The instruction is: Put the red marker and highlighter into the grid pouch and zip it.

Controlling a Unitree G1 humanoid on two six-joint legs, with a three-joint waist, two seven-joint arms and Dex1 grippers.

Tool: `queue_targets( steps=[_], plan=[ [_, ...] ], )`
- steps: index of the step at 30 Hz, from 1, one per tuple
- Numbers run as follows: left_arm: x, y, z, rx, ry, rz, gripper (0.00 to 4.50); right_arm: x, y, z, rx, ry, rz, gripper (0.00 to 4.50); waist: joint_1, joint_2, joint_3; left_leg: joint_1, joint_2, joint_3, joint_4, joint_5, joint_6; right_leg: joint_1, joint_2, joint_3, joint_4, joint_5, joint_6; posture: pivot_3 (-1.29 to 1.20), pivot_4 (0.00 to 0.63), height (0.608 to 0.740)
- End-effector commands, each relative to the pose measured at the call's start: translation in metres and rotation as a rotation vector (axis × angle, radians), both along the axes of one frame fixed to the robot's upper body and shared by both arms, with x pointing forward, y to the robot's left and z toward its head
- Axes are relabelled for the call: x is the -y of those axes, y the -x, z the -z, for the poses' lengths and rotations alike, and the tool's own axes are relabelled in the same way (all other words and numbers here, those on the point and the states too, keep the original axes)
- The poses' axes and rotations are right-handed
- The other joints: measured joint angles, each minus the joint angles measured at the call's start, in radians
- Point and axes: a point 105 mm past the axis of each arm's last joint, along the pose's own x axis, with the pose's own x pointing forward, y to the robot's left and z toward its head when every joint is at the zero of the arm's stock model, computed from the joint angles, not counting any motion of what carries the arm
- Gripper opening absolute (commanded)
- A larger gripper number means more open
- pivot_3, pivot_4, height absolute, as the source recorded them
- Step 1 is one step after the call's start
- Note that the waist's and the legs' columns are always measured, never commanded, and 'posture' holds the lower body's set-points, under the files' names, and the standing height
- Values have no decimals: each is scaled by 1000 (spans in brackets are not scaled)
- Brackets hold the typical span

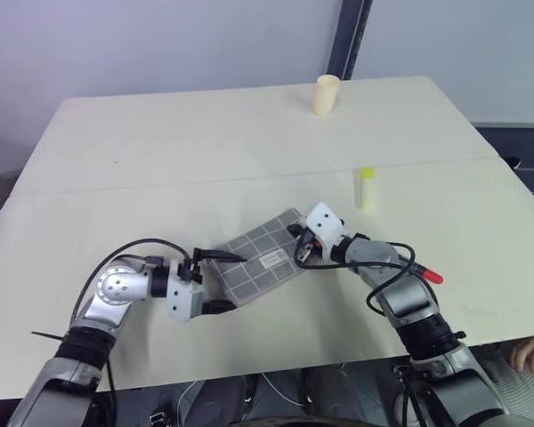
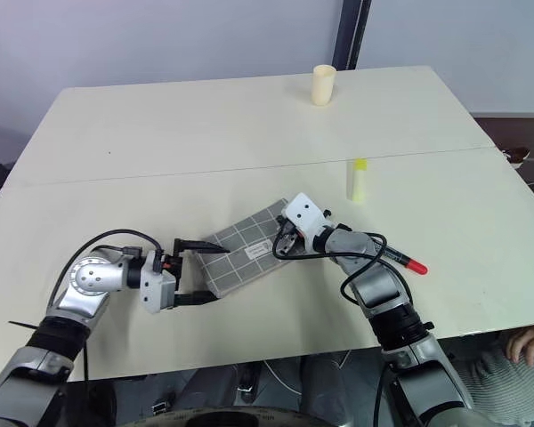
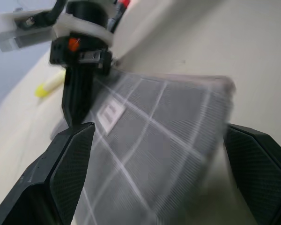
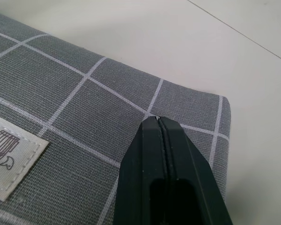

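Note:
The grid pouch (image 1: 260, 259) lies flat near the table's front, its white label (image 4: 7, 154) facing up. My left gripper (image 1: 219, 281) is open at the pouch's left end, with that end between its spread fingers (image 3: 68, 157). At the pouch's right end my right gripper (image 4: 157, 123) is shut, its tips over the fabric near a corner. I cannot tell whether they pinch anything. The red marker (image 1: 428, 275) lies on the table beside my right forearm. Farther back, to the right of the pouch, the highlighter (image 1: 366, 189) lies on the table.
A cream cup (image 1: 327, 94) stands near the table's far edge. A seam (image 1: 249, 178) runs across the table top behind the pouch. A person's hand (image 1: 531, 354) shows at the near right corner.

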Motion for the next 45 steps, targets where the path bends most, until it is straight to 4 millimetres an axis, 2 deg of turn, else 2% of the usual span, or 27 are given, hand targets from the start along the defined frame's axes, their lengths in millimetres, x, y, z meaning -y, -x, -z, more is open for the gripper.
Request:
queue_targets(
  steps=[1,8,12,15,17,20,22,26,31,35,38,41,44,45],
  plan=[
    [5,-1,1,0,13,2,3602,5,2,3,-17,2,25,0,-1,0,0,0,0,0,0,0,0,0,0,0,0,0,0,0,150,738],
    [5,-2,6,-58,6,-8,28,8,2,-3,-7,-10,34,0,0,0,0,0,0,0,0,0,0,1,0,0,0,0,0,0,150,738],
    [4,-5,5,-100,28,-36,28,7,3,-9,-12,-54,35,0,0,1,0,1,0,0,-1,0,0,0,0,0,0,0,0,0,150,738],
    [3,-12,-4,-138,92,-85,0,9,7,-21,-3,-131,34,863,-1,1,0,1,0,-1,-1,0,0,0,0,0,0,0,0,0,150,738],
    [3,-17,-13,-143,133,-109,0,14,8,-30,15,-157,41,1793,-2,1,0,0,0,0,-1,0,0,0,0,0,0,0,0,0,150,738],
    [1,-23,-23,-104,137,-119,0,31,20,-56,23,-263,31,3381,1,1,1,0,0,-1,-1,0,0,0,0,0,0,0,0,0,150,738],
    [0,-25,-25,-88,120,-122,0,43,32,-55,-28,-253,-1,4396,1,1,1,0,0,-1,-2,0,0,0,0,0,0,0,0,0,150,738],
    [0,-29,-25,-85,121,-129,0,65,43,-40,-81,-109,-9,4396,0,1,1,0,0,0,-3,0,0,0,-3,0,-2,-1,1,0,150,738],
    [5,-26,-16,-90,87,-113,0,84,30,-26,-89,-7,89,4396,-7,1,1,0,1,1,-5,0,0,0,-3,1,-1,-1,1,0,150,738],
    [5,-27,-16,-90,80,-120,0,83,29,-17,-134,15,87,4396,-1,1,1,0,1,0,-5,0,0,-1,-3,1,-1,-1,1,0,150,738],
    [2,-30,-16,-89,70,-141,0,79,31,-7,-158,47,71,3475,0,1,1,0,0,0,-5,0,0,-1,-3,0,-2,-1,1,0,150,738],
    [1,-33,-17,-76,67,-156,0,72,29,-6,-150,49,49,1951,0,0,1,0,0,0,-5,0,0,-1,-3,0,-2,-1,1,0,150,738],
    [2,-35,-18,-67,72,-168,0,55,31,-9,-150,32,-12,367,-2,0,1,0,0,0,-3,0,0,0,-3,0,-2,-1,1,0,150,738],
    [2,-35,-18,-66,72,-169,0,50,32,-10,-150,22,-32,28,-2,0,1,0,0,0,-3,0,0,0,-3,0,-2,-1,1,0,150,738]
  ],
)
